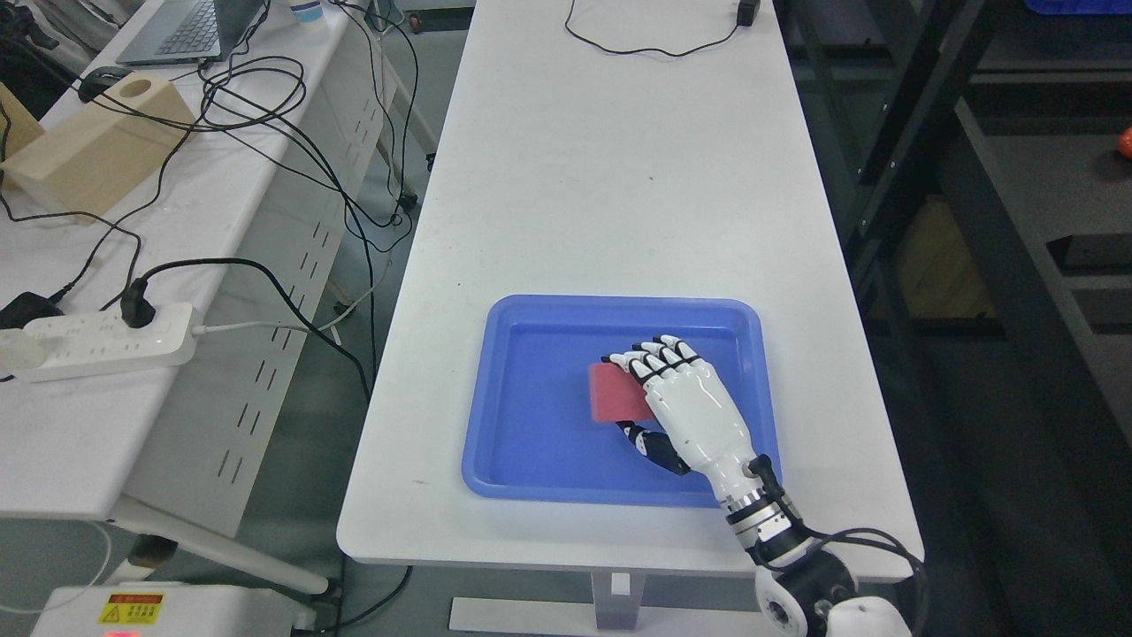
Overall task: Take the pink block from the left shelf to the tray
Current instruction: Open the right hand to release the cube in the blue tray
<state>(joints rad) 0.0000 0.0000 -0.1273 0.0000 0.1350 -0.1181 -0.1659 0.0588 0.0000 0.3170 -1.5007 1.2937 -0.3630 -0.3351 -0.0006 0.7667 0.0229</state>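
A pink-red block (pixel 610 394) is inside the blue tray (pixel 619 303) on the white table (pixel 619 177), near the tray's centre. My right hand (pixel 638 398) reaches in from the lower right. Its white fingers (pixel 659 354) curl over the block's far side and its thumb (pixel 653 445) is on the near side, so the hand is shut on the block. The block's right part is hidden under the hand. I cannot tell whether the block rests on the tray floor or hangs just above it. My left arm does not show.
A dark metal shelf (pixel 1017 177) stands along the right, with an orange object (pixel 1125 141) at its edge. To the left is a second table with a power strip (pixel 106 341), tangled cables (pixel 265 115), a wooden block (pixel 97 141) and a laptop (pixel 186 26).
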